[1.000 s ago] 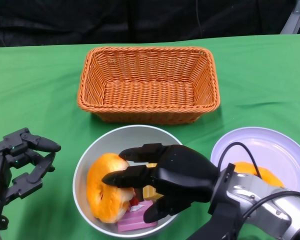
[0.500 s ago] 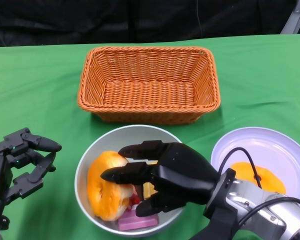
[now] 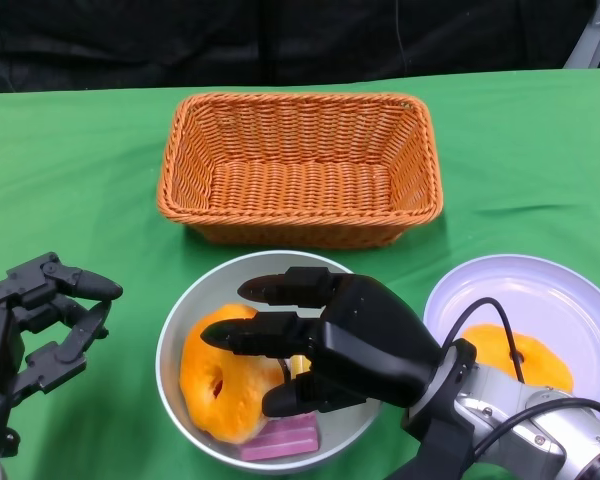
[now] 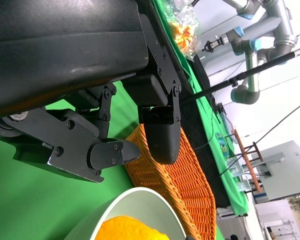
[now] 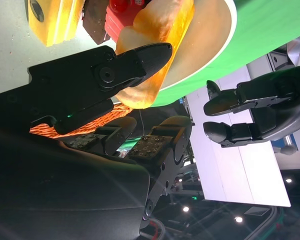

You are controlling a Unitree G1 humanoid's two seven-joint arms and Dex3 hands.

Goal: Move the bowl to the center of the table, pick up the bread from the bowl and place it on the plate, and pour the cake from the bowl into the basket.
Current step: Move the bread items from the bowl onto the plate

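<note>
Bread (image 3: 230, 385) in bowl (image 3: 185, 330), near counter (image 3: 70, 180) centre. Right robot hand (image 3: 325, 345) fingers around bread, grip unconfirmed. Left robot hand (image 3: 40, 320) released. Advice: clamp firmly, lift straight, clear rim, then plate (image 3: 560, 290).

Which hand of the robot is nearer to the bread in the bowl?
Right. The right hand is over the bowl, fingers touching the bread; the left hand is beside the bowl, apart.

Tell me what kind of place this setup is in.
Probably a robotics lab or test room, not a kitchen. The table is draped in a plain green cloth against a black backdrop, other grey robot arms on stands show in the left wrist view, and ceiling lights appear in the right wrist view.
</note>
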